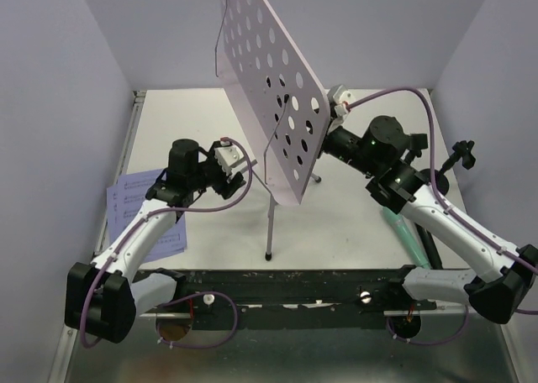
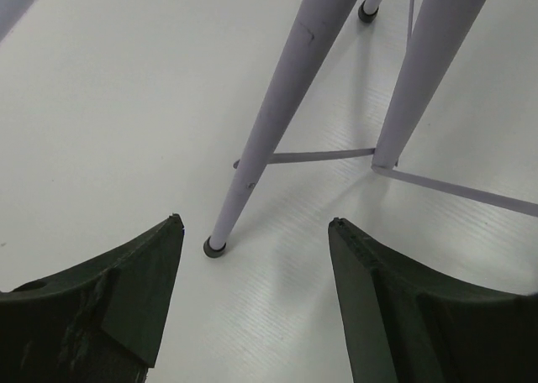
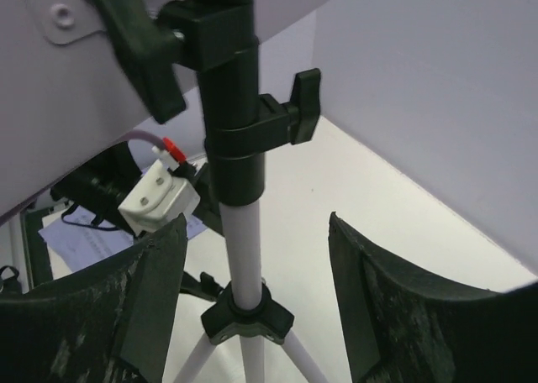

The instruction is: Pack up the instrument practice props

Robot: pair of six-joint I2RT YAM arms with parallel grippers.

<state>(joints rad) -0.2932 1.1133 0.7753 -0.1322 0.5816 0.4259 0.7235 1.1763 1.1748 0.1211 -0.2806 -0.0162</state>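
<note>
The left gripper (image 2: 256, 222) hangs wide open and empty, low over the tabletop (image 2: 101, 106). A lilac leg (image 2: 277, 106) of the rack (image 1: 273, 81) slants down just ahead between its fingers, its rubber foot (image 2: 215, 247) planted on the surface. The right gripper (image 3: 256, 217) is open too, with fingers either side of the rack's pale pole (image 3: 246, 265) and clear of it, the black clamp collar (image 3: 235, 106) above. The rack stands mid-table, its perforated plate tilted. Sheet-music pages (image 1: 126, 200) lie by the left edge, partly under the left arm. A mint-green microphone (image 1: 408, 230) lies near the right edge beneath the right arm. The black shape (image 1: 461, 154) beyond it may be a mic holder, though that's hard to tell.
</note>
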